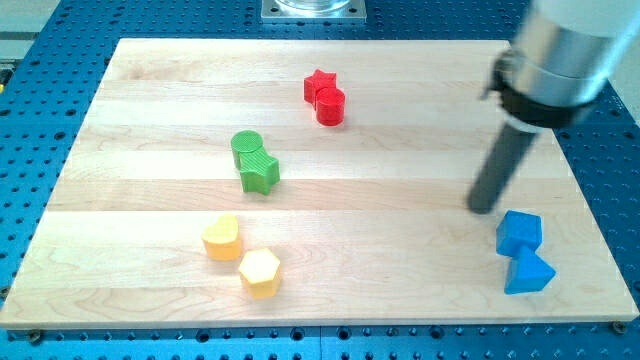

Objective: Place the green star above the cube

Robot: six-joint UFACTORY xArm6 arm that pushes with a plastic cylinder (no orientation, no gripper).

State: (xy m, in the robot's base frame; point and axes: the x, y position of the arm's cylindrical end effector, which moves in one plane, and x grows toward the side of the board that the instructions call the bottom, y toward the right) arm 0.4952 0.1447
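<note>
The green star (pixel 260 173) lies left of the board's middle, touching a green cylinder (pixel 246 147) just above it. The blue cube (pixel 520 232) sits near the view's right edge, with a blue triangular block (pixel 528 272) touching it from below. My tip (pixel 484 208) rests on the board just above and left of the blue cube, close to it but apart. It is far to the right of the green star.
A red star (pixel 319 84) and a red cylinder (pixel 331 105) touch each other near the top centre. A yellow heart-like block (pixel 222 238) and a yellow hexagon (pixel 260 272) sit at the lower left. The wooden board (pixel 150 90) lies on a blue perforated table.
</note>
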